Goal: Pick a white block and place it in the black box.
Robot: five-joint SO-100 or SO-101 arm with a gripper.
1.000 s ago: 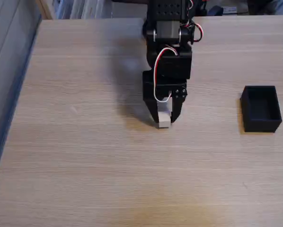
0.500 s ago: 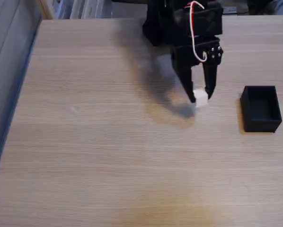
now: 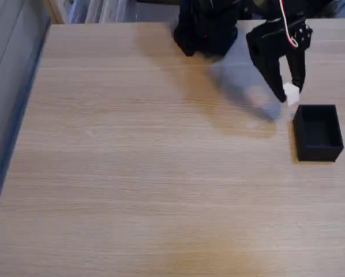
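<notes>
Our claw (image 3: pixel 291 92) pinches the small white block (image 3: pixel 291 93) between tapered black fingers, raised above the pale wood-grain tabletop (image 3: pixel 138 173), just beside the matte, thin-walled black box (image 3: pixel 318 133).

The arm (image 3: pixel 210 26) is matte black throughout, built of blocky, angular plastic segments with hard edges. Its bulkiest part is a dark, boxy mass up and to the left of the end effector (image 3: pixel 292 92) in the fixed view. The end effector is also black: two long fingers (image 3: pixel 272 75) that taper to narrow tips, growing out of a squarish housing just above them. A thin cable (image 3: pixel 286 20) of red and white strands runs down the face of that housing and curls in a small loop beside the finger roots. A few small pale screw heads (image 3: pixel 304 30) dot the housing near the loop.
</notes>
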